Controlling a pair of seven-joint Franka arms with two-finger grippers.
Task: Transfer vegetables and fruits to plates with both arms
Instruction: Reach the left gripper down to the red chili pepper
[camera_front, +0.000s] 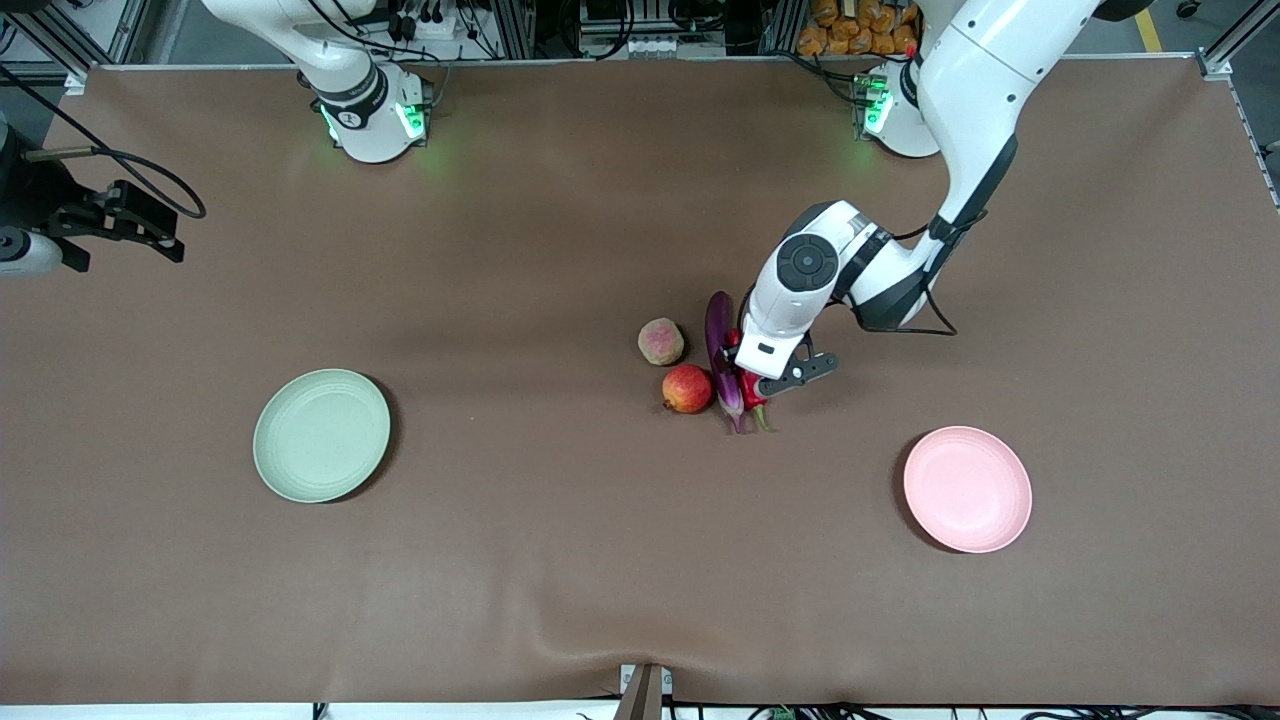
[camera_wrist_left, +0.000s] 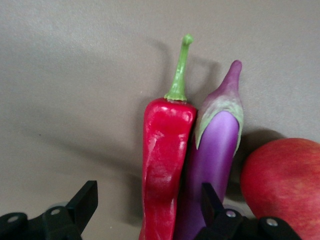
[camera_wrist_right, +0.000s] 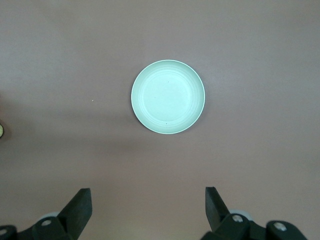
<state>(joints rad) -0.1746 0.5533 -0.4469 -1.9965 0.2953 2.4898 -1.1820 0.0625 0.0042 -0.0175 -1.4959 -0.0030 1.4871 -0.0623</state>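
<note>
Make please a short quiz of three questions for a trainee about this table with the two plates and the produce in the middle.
1. True or false: the pink plate already holds a fruit.
2. The left gripper has its fingers on either side of which item? A) the red chili pepper B) the pinkish-yellow fruit C) the green plate
3. Fill in: the purple eggplant lies right beside the ____ pepper.

Key
1. False; both plates are empty.
2. A; the open fingers straddle the pepper on the table. The right gripper waits open, high over the green plate.
3. Red.
</note>
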